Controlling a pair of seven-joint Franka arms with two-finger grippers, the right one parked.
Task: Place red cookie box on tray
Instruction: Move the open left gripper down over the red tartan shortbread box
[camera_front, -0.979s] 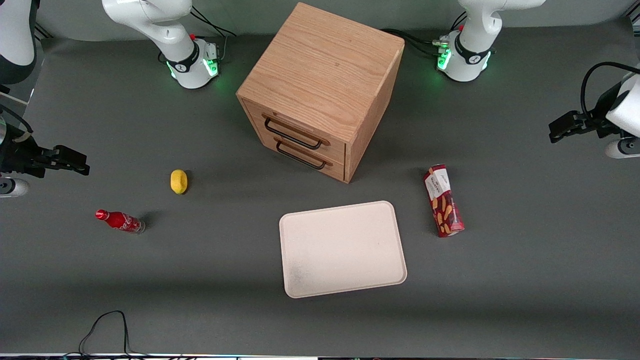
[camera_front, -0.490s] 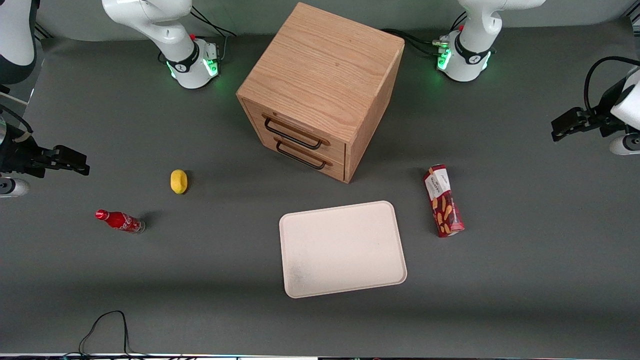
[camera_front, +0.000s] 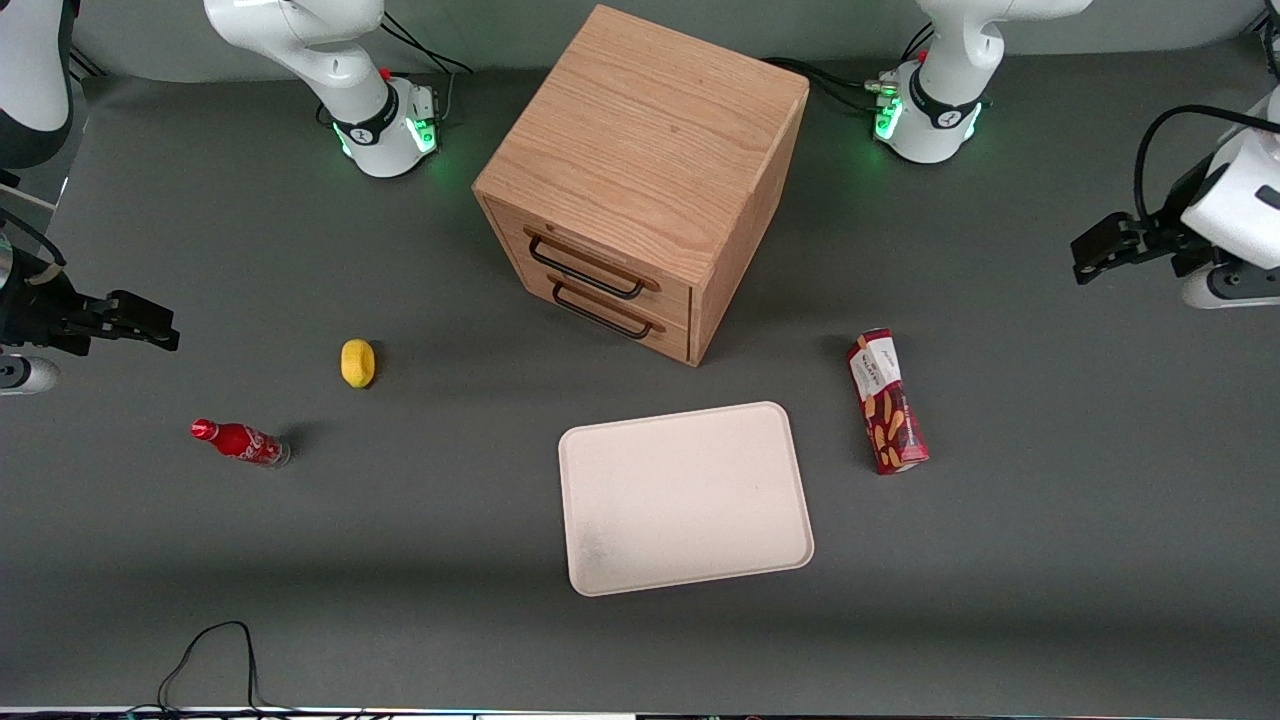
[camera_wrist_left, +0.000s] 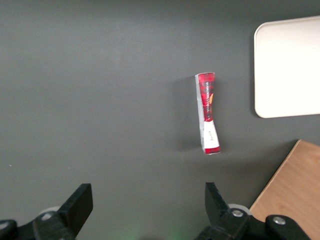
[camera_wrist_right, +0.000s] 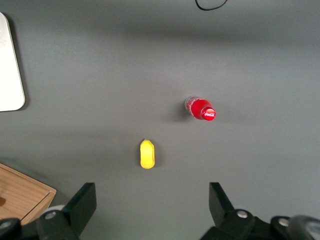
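Your gripper (camera_front: 1090, 250) hangs above bare table at the working arm's end, well apart from everything else. Its fingers (camera_wrist_left: 80, 202) are spread wide, with nothing between them and nothing touching them.

You have the box (camera_front: 887, 402) lying flat on the table, well clear of the gripper and nearer the front camera than it is. The white label end points away from the camera, the dark-red end toward it. In the wrist view the box (camera_wrist_left: 207, 113) shows as a narrow strip ahead of the right-hand finger, still some way off from it.

You will find the tray (camera_front: 686, 497) just beside the box, toward the parked arm's end and slightly nearer the camera, with a strip of table between the two. Its surface is bare. In the wrist view a corner of the tray (camera_wrist_left: 287, 65) shows near the box.

A wooden cabinet (camera_front: 640, 170) with two drawers stands mid-table, farther from the camera than the tray. Toward the parked arm's end lie a lemon (camera_front: 357, 362) and a small red bottle (camera_front: 240, 442), well apart from the box.
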